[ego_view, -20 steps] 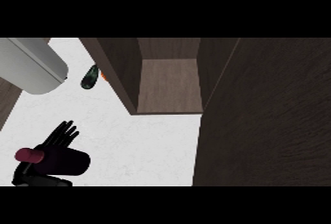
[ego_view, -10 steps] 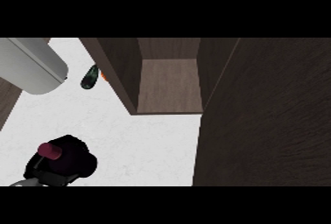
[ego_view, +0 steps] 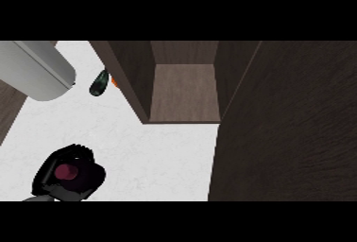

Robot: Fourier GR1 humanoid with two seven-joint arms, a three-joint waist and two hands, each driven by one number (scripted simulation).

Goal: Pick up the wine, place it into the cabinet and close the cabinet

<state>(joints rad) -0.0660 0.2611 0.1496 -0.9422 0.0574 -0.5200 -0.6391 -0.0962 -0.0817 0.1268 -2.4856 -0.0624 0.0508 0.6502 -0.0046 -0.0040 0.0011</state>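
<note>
Low-left, robot hand (ego_view: pixel 59 166) curled round wine (ego_view: pixel 70 172), well apart from open cabinet (ego_view: pixel 182 94).

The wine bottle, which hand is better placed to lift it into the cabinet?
Left. The left hand is already curled round the wine bottle on the counter, below-left of the open cabinet. The right hand is out of view.

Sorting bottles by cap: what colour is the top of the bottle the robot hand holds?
Dark red top on the wine bottle, seen in the head view.
</note>
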